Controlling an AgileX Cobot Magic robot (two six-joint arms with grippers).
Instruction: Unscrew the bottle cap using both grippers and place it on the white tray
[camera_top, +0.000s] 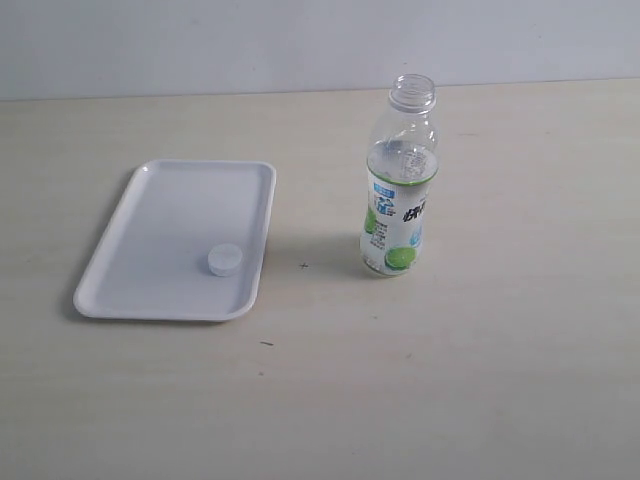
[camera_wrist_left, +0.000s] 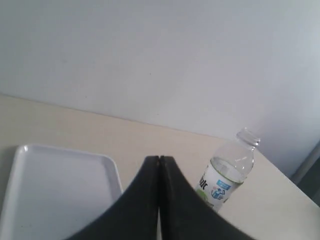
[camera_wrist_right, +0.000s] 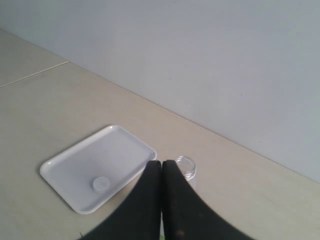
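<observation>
The bottle cap (camera_top: 225, 259) lies inside the white tray (camera_top: 160, 220), near its right front part; the right wrist view shows the cap (camera_wrist_right: 101, 184) on the tray (camera_wrist_right: 120, 150) too. The bottle (camera_top: 399, 185) stands upright with an open neck, right of the tray. No arm shows in the exterior view. My left gripper (camera_wrist_left: 159, 161) is shut on nothing, raised off the table, with the tray (camera_wrist_left: 50, 185) and the bottle (camera_wrist_left: 227, 175) beyond it. My right gripper (camera_wrist_right: 161, 164) is shut and empty, high above the bottle's open mouth (camera_wrist_right: 185, 164).
The pale wooden tabletop (camera_top: 480, 380) spreads around tray and bottle. A plain light wall (camera_top: 200, 40) stands behind the table's far edge. A small dark mark (camera_top: 304, 265) sits on the table between tray and bottle.
</observation>
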